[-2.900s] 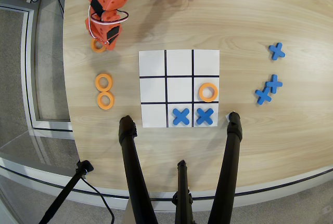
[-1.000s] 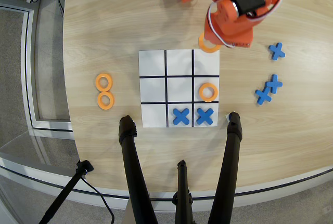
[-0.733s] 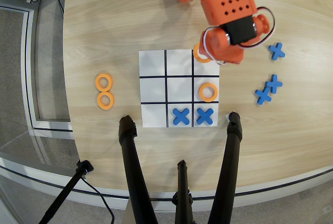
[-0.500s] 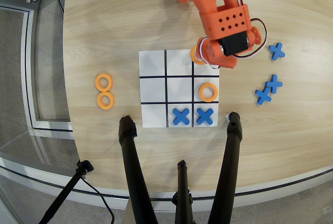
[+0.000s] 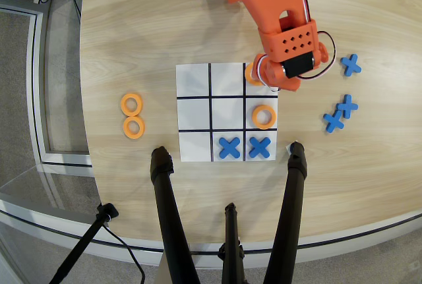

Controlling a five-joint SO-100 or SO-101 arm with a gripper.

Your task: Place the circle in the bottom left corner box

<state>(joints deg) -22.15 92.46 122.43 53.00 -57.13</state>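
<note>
The white 3x3 board (image 5: 194, 80) lies in the middle of the wooden table. Its bottom left corner box (image 5: 194, 146) holds nothing. My orange gripper (image 5: 260, 76) reaches down from the top and hangs over the board's top right cell. An orange ring (image 5: 250, 73) shows partly under it; the wrist hides the fingers, so I cannot tell whether they hold it. A second ring (image 5: 264, 116) lies in the middle right cell. Two more rings (image 5: 132, 105) (image 5: 134, 127) lie on the table left of the board.
Blue X pieces sit in the bottom middle cell (image 5: 229, 147) and bottom right cell (image 5: 260, 147). Three more X pieces (image 5: 351, 65) (image 5: 347, 106) (image 5: 333, 121) lie to the board's right. Black tripod legs (image 5: 165, 218) (image 5: 293, 205) rise over the near table edge.
</note>
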